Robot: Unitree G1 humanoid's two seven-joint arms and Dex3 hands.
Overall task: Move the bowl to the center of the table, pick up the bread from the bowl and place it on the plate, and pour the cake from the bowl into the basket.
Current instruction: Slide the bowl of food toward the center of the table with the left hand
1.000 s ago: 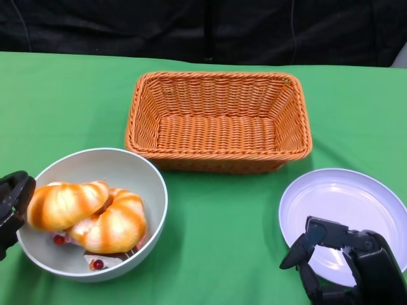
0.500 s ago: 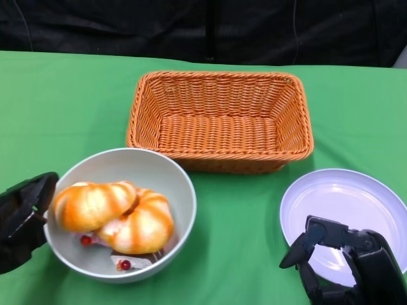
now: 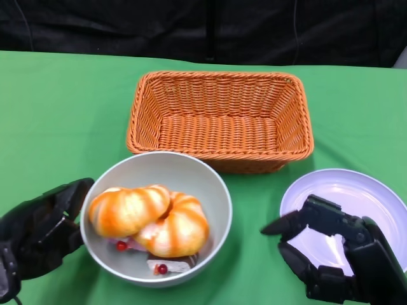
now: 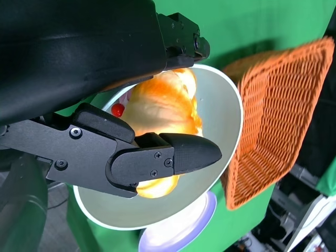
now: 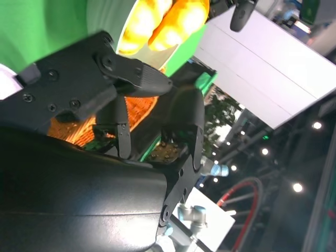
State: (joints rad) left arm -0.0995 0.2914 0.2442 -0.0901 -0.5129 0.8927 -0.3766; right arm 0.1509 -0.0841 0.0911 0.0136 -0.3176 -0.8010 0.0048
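The pale grey bowl (image 3: 159, 157) sits on the green table just in front of the basket's near left corner. It holds two glazed golden bread rolls (image 3: 128, 210) lying over a slice of cake (image 3: 172, 265) with red berries. My left hand (image 3: 39, 234) rests against the bowl's left outer wall, fingers spread; in the left wrist view its fingers (image 4: 173, 155) lie across the bowl (image 4: 223, 123) and bread (image 4: 165, 105). My right hand (image 3: 331, 254) hovers with fingers apart and nothing in them over the near left edge of the white plate (image 3: 359, 190).
The orange wicker basket (image 3: 216, 75) stands behind the bowl with nothing in it. A black curtain runs along the back, behind the table's far edge. Green cloth lies bare between the bowl and the plate.
My left hand has slid the bowl to the right, from the table's left side towards the middle. My right hand's fingers have spread a little towards the bowl.
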